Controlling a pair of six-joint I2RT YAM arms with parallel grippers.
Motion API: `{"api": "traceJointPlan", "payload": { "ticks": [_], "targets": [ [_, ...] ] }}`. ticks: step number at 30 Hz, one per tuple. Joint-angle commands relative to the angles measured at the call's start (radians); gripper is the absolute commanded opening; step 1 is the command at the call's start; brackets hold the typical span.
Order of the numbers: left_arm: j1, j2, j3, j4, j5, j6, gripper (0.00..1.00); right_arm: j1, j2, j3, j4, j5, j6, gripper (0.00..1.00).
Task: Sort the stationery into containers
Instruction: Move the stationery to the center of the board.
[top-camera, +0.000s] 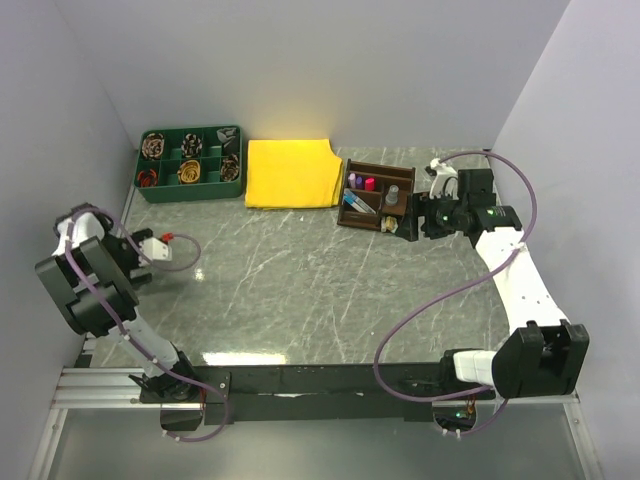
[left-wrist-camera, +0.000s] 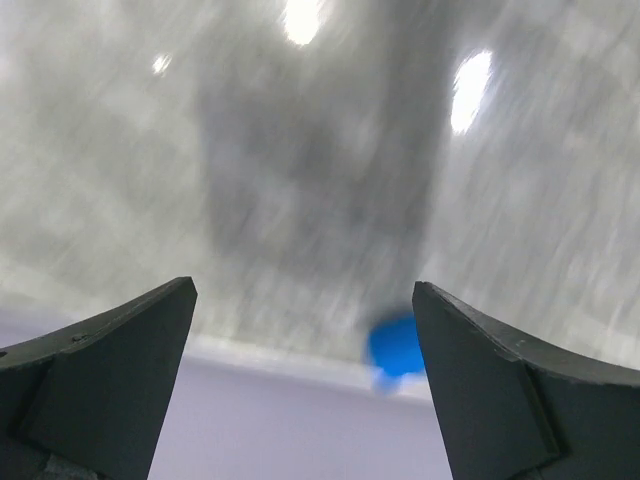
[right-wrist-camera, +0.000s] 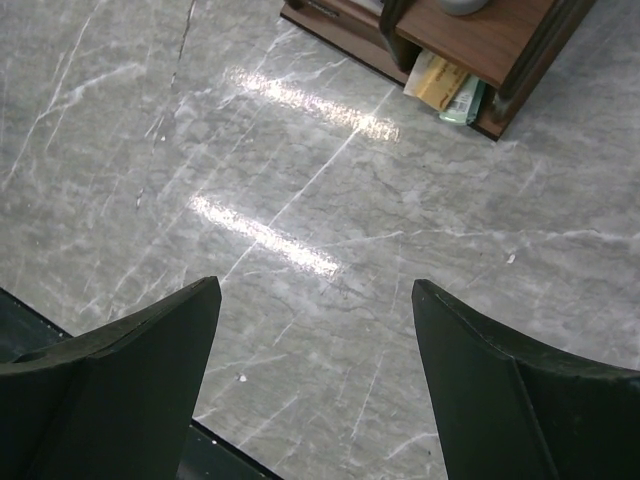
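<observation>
Three pale walls (top-camera: 300, 60) boxed in the grey marbled table (top-camera: 300, 290). Left gripper (left-wrist-camera: 305, 290) hung at the left side, fingers apart, well away from the pens (top-camera: 362, 185) sitting in the brown organiser (right-wrist-camera: 500, 50) back right. Right gripper (right-wrist-camera: 315, 285) was just beside it, spread wide too.

On my feed the table (top-camera: 300, 290) has a glossy grey marble-look top w/ thin white veins. The left wall (top-camera: 60, 100), far wall (top-camera: 320, 60) and right wall (top-camera: 590, 130) are plain pale lavender-white panels, boxing the table in on 3 sides. A black bar (top-camera: 330, 378) runs along the near edge, w/ an aluminium rail (top-camera: 95, 385) at its left end. Light shows only as glare: a soft patch (top-camera: 235, 357) near the near edge, and 2 bright streaks (right-wrist-camera: 262, 235) on the rt wrist cam. The left wrist cam is blurred, approx. 2 bright spots (left-wrist-camera: 470, 90) on grey.
</observation>
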Motion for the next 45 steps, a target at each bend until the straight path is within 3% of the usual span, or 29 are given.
{"api": "traceJointPlan", "payload": {
  "ticks": [1,6,9,10,11,12,13,15,19,25,31,36,45],
  "targets": [
    [0.014,0.002,0.165,-0.17,-0.129,0.62,0.96,0.01,0.024,0.045,0.025,-0.007,0.006,0.86],
    [0.051,-0.019,0.138,-0.187,-0.322,0.617,0.91,0.016,0.025,0.051,0.036,-0.01,0.009,0.85],
    [0.068,-0.038,0.054,-0.156,-0.446,0.609,0.8,0.016,0.013,0.03,0.043,-0.011,0.017,0.85],
    [0.069,-0.044,0.031,-0.15,-0.468,0.595,0.71,0.016,0.011,0.024,0.045,-0.011,0.019,0.86],
    [0.069,-0.048,0.012,-0.144,-0.485,0.592,0.67,0.016,0.005,0.022,0.046,-0.014,0.02,0.85],
    [0.069,-0.05,-0.014,-0.134,-0.486,0.591,0.66,0.015,0.005,0.016,0.043,-0.014,0.02,0.85],
    [0.071,-0.053,-0.026,-0.115,-0.489,0.572,0.56,0.016,0.004,0.017,0.042,-0.013,0.02,0.86],
    [0.066,-0.052,-0.063,-0.081,-0.497,0.552,0.46,0.016,0.002,0.014,0.039,-0.014,0.019,0.85],
    [0.051,0.009,-0.088,0.023,-0.517,0.407,0.33,0.015,0.002,0.02,0.039,-0.017,0.022,0.85],
    [0.045,0.051,-0.065,0.074,-0.467,0.359,0.34,0.015,0.001,0.02,0.04,-0.013,0.019,0.85],
    [-0.043,-0.016,-0.12,0.028,-0.378,0.334,0.35,0.021,0.004,0.02,0.042,-0.008,0.012,0.85],
    [-0.078,-0.114,-0.236,0.025,-0.264,0.391,0.59,0.021,0.002,0.016,0.045,-0.008,0.009,0.85],
    [-0.19,-0.206,-0.341,0.06,-0.131,0.276,0.61,0.02,-0.005,-0.007,0.056,-0.011,0.015,0.85]
  ]
}}
